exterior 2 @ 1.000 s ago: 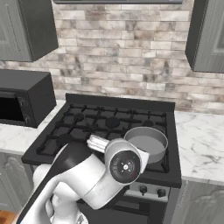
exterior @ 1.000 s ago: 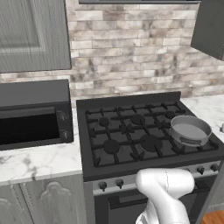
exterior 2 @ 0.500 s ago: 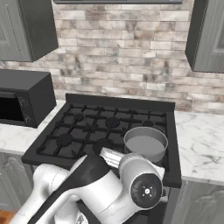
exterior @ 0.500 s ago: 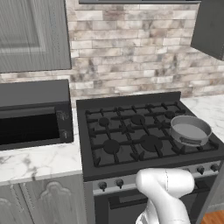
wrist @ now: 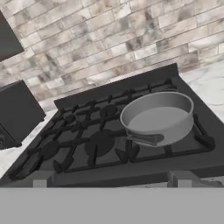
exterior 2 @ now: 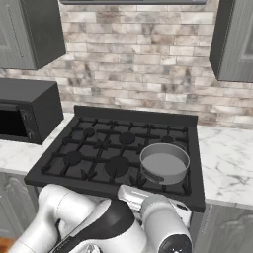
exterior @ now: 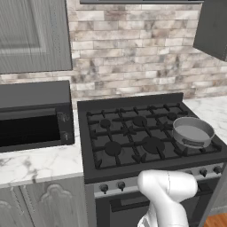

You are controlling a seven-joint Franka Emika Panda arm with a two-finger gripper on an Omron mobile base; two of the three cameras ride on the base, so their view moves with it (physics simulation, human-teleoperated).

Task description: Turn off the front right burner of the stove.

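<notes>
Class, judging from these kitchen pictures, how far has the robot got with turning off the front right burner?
Done: the arm is in front of the stove, and the hand view looks over the pan on the right-side burner. In hand: nothing; no knob looks touched. Left: reach a front knob and turn it.

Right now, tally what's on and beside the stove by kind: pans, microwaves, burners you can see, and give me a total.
Pans: 1, grey pan on the stove, right side
Microwaves: 1, black microwave on the counter to the left
Burners in plain sight: 5, for example one at front left; any under the pan are hidden
Total: 7
</notes>
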